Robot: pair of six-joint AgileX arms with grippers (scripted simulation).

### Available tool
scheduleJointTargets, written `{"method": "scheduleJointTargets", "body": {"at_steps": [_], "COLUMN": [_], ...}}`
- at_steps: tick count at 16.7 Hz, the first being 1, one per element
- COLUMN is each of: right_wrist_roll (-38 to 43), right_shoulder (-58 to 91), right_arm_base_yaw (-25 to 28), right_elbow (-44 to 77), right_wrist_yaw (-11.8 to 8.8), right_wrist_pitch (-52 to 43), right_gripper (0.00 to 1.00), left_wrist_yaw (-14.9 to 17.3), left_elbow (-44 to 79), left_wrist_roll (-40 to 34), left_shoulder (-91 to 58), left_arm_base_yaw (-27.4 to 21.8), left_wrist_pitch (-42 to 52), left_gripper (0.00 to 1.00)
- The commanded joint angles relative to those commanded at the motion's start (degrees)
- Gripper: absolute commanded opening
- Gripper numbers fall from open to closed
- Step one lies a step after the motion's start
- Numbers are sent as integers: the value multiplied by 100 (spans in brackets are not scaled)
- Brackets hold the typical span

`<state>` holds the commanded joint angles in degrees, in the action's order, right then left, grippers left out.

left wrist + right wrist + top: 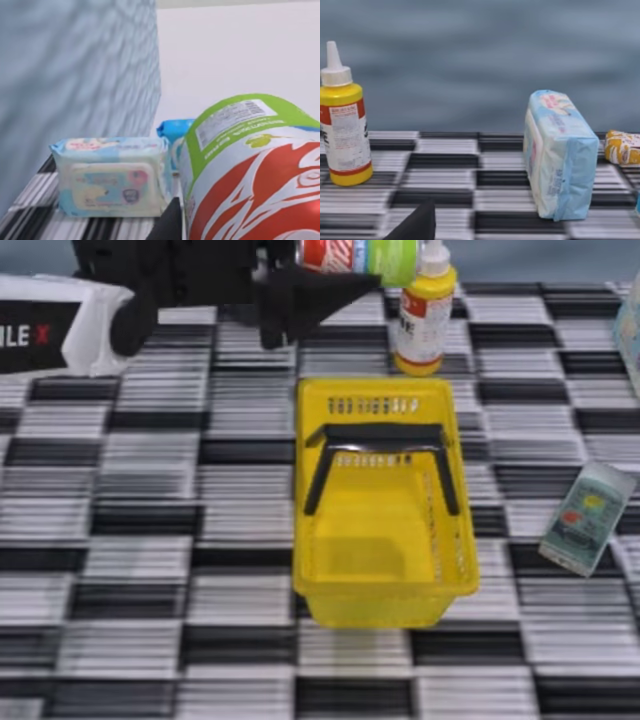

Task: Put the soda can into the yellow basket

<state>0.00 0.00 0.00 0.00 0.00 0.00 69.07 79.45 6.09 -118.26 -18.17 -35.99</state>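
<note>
Left gripper jaws clamped on soda can, lifted beyond yellow basket, right jaws' state unclear

A red-and-lime-green soda can with white lettering lies sideways at the far edge, above a table checked in black, white and grey stripes. The yellow basket at centre shows perforated yellow walls and black handles. Beyond it stands a yellow bottle with a white cap and a red-and-white label. A pale blue wipes pack carries pastel pink and white print. At right lies a grey-green packet.
</note>
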Motion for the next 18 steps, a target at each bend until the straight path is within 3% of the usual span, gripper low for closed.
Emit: {"method": "scheduleJointTargets", "body": {"at_steps": [4, 11, 18], "right_wrist_roll": [0, 0, 0], "right_shoulder": [0, 0, 0], "right_arm_base_yaw": [0, 0, 0], "right_elbow": [0, 0, 0], "right_wrist_yaw": [0, 0, 0], "right_wrist_pitch": [0, 0, 0], "right_gripper": [100, 100, 100], "left_wrist_yaw": [357, 346, 376], "left_elbow": [-482, -492, -859], "left_wrist_roll": [-353, -342, -374], "left_shoulder": [14, -90, -1166], "left_arm_base_yaw": [-52, -7, 73], "left_wrist_pitch": [-508, -595, -2100], "left_gripper": [0, 0, 0]}}
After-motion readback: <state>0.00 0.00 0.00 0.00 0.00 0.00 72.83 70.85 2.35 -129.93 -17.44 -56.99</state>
